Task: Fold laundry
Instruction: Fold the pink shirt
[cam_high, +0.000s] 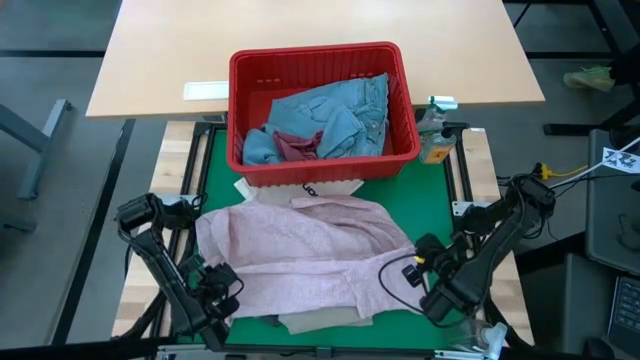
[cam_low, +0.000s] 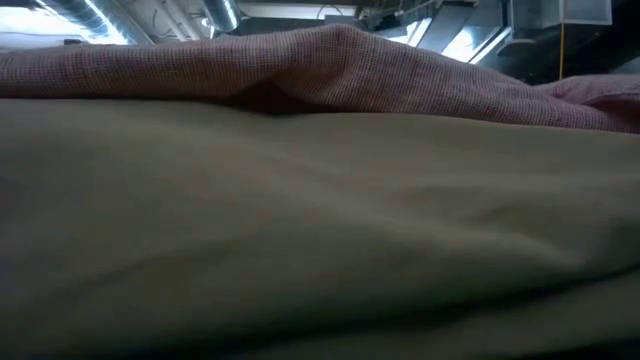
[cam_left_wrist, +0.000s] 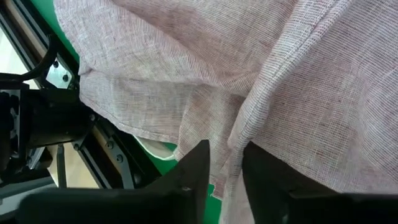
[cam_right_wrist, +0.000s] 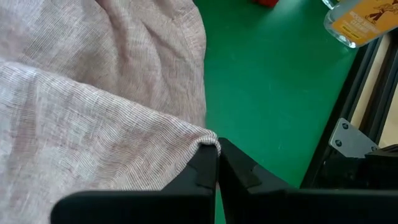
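Observation:
The mottled pink top (cam_high: 305, 255) lies spread on the green mat, over the beige trousers (cam_high: 315, 322), whose near part shows from under it. In the low view the trousers (cam_low: 300, 230) fill the foreground and the pink top (cam_low: 330, 65) rises behind them. The light blue denim jeans (cam_high: 335, 115) lie in the red basket. My left gripper (cam_high: 222, 280) is at the top's near left part and is opening on it. My right gripper (cam_high: 425, 262) is at its near right edge, shut on it. No socks or green top show. My left gripper has a raised fold of the pink top (cam_left_wrist: 227, 155) loosely between its two fingers (cam_left_wrist: 199, 171); the cloth runs up from the fold and away across the mat. One layer or several, I cannot tell. My right gripper pinches a corner of the pink top's hemmed edge (cam_right_wrist: 208, 140) between its shut fingertips (cam_right_wrist: 202, 168). The cloth spreads away from the corner with soft creases, and the rest of it lies on the mat.
The red basket (cam_high: 320, 165) stands at the mat's far side, against the pink top's far edge. A clear bottle with a yellow label (cam_high: 435, 135) stands right of the basket. Bare green mat (cam_right_wrist: 273, 93) lies right of the top, bounded by the black frame rail (cam_right_wrist: 354, 124).

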